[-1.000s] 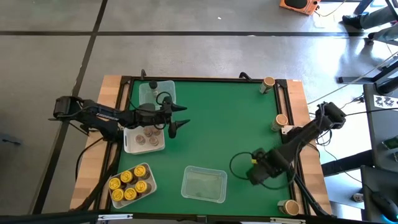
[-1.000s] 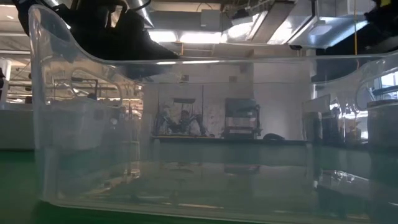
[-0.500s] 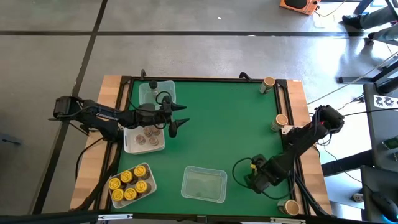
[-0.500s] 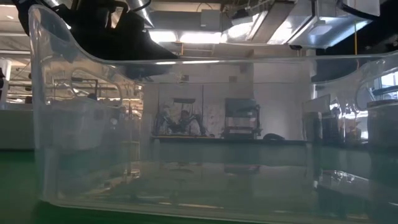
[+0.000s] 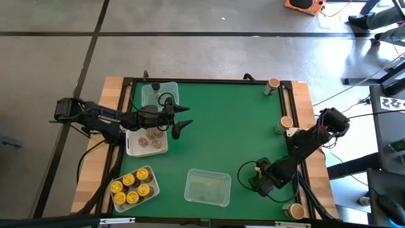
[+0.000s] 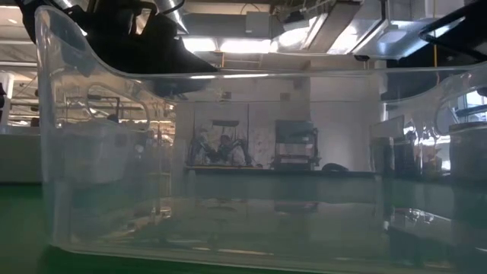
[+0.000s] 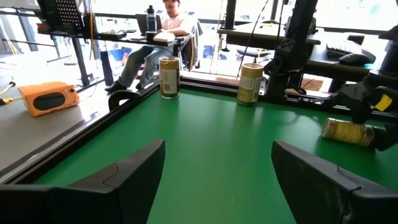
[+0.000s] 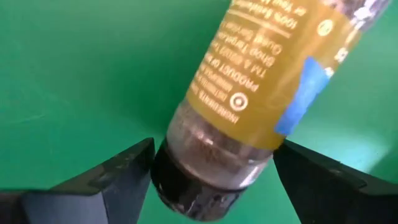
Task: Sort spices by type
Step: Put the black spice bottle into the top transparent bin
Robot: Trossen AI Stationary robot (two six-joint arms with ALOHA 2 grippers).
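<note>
A spice jar with a yellow label and a dark lid lies on its side on the green mat; the left wrist view shows the same jar. My right gripper points down over it, open, with one finger on each side of its lid end; in the high view the right gripper covers the jar. My left gripper hangs open and empty beside the white tray of brown-lidded jars. Yellow-lidded jars fill another tray. My right gripper comes from above, pointing down, its fingers across the lying jar at the dark lid. One finger stands right beside the lid; whether it touches it, I cannot tell. The jar rests on the mat.
An empty clear tray sits near the front edge, left of the right gripper, and fills the low view. Another clear tray with one dark-lidded jar sits at the far left. Three jars stand along the right rail.
My right gripper has sunk and moved a little toward the near edge, down over the lying jar, staying open. The jar and the trays have kept their places.
</note>
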